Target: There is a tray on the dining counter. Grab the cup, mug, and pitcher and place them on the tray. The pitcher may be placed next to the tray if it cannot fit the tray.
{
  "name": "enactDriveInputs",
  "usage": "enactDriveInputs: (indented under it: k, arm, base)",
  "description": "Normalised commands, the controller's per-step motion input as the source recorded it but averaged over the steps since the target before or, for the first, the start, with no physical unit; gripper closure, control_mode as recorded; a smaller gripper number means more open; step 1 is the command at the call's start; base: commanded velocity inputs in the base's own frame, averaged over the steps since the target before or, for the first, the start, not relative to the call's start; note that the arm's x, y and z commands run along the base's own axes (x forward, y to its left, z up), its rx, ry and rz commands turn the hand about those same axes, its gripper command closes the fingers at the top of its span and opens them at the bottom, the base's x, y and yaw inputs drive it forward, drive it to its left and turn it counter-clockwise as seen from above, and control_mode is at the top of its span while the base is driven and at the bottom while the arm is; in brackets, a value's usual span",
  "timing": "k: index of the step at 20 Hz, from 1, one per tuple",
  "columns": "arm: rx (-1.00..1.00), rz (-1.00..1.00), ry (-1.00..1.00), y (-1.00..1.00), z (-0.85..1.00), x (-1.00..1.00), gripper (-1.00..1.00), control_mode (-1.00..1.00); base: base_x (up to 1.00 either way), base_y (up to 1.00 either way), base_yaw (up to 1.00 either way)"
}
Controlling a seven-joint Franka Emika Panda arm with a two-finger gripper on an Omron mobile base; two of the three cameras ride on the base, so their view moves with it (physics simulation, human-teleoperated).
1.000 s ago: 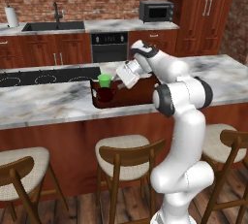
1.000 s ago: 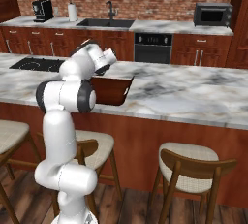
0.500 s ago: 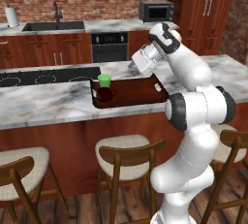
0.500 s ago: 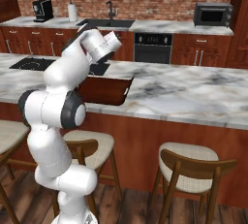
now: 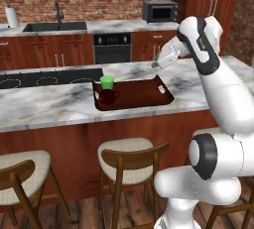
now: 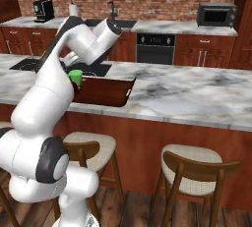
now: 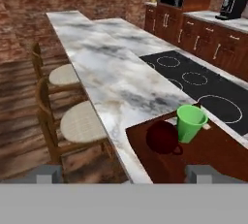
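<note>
Where marble veins, squat mug [image 7: 162, 137], tapered cup [image 7: 190, 123]

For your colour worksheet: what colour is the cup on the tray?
Bright green; the cup shows best in the hand view.

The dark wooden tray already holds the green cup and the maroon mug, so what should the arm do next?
Probably swing away to look for the pitcher. The green tumbler and maroon mug stand together at one end of the reddish-brown wooden tray, and the end effector hangs open and empty.
</note>
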Motion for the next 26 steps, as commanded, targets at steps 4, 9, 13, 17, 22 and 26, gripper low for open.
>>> enactDriveInputs:
  k: [4, 9, 13, 17, 22, 26]
  arm:
    - [-0.02, -0.52, 0.01, -0.16, 0.75, -0.94, -1.00, -1.00]
    - [-0.08, -0.53, 0.00, -0.09, 0.49, -0.83, -1.00, -1.00]
    - [-0.01, -0.50, 0.02, -0.07, 0.44, -0.92, -1.00, -1.00]
    - [0.01, -0.45, 0.00, 0.00, 0.25, -0.99, -1.00, -1.00]
    - [0.07, -0.41, 0.00, -0.10, 0.00, -0.90, -1.00, -1.00]
    - [0.00, -0.14, 0.00, -0.04, 0.10, -0.33, -1.00, -1.00]
  base:
    - [0.00, 0.00, 0.00]
    - [0.00, 0.00, 0.00]
    - [0.00, 0.00, 0.00]
    - [0.00, 0.00, 0.00]
    - [0.00, 0.00, 0.00]
    - [0.00, 0.00, 0.00]
